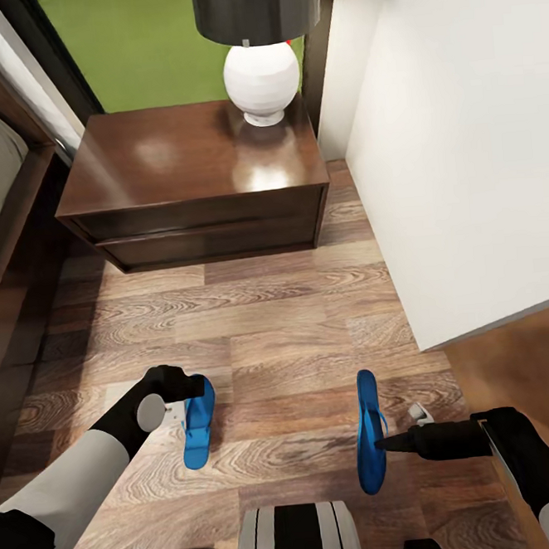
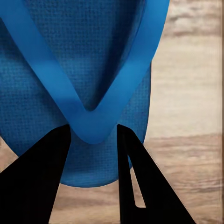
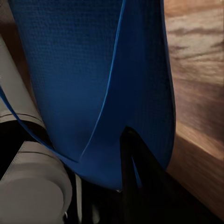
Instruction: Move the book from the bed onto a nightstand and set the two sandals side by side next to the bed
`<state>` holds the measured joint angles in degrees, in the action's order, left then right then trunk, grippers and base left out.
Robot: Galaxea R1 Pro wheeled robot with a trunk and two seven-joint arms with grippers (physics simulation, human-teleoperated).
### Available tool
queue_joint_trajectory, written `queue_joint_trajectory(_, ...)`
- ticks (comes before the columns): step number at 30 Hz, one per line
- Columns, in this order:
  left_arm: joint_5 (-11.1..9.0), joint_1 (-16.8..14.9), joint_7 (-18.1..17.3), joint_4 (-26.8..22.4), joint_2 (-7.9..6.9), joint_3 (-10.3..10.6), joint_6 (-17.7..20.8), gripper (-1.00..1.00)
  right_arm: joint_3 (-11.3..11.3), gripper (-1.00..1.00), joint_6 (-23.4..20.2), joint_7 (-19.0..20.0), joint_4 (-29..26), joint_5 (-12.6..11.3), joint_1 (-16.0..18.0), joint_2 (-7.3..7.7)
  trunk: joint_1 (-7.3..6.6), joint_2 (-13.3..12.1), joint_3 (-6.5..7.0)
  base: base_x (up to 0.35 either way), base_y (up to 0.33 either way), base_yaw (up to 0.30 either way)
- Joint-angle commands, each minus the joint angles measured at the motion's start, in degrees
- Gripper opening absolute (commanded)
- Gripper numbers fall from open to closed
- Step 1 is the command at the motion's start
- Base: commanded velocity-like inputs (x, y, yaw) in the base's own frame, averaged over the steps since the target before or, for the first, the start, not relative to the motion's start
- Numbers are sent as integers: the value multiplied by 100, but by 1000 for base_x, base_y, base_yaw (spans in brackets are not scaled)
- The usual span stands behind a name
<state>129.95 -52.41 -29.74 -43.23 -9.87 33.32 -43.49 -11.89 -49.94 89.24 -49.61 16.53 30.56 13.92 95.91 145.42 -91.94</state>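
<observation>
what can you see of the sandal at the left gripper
The left sandal is a bright blue flat flip-flop with a finely textured sole and a thin smooth thong strap forming a V. It looks like foam or rubber. It sits over the wood-plank floor, toe pointing toward the nightstand. The left gripper has its dark fingers either side of the strap's junction, apparently gripping it.

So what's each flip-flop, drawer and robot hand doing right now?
Left sandal: lifted, strap pinched by the left end effector.
Right sandal: held on edge by the right end effector.
Nightstand: both drawers shut.
Lamp: upright on the nightstand's back corner.
</observation>
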Motion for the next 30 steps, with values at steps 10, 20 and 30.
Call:
queue_joint_trajectory(10,-14,-5,-6,-6,-6,25,-14,-100,-15,-100,-86,76,-4,61,3,-4,-26,-12,219,0,0,0)
queue_joint_trajectory(20,-23,-4,-5,-1,-6,26,-11,-100,-15,-100,-86,76,-4,61,3,-4,-52,-26,440,0,0,0)
queue_joint_trajectory(30,-84,-5,1,-8,31,-930,-6,-100,-15,-100,-86,76,-4,61,3,-4,-55,-27,462,0,0,0)
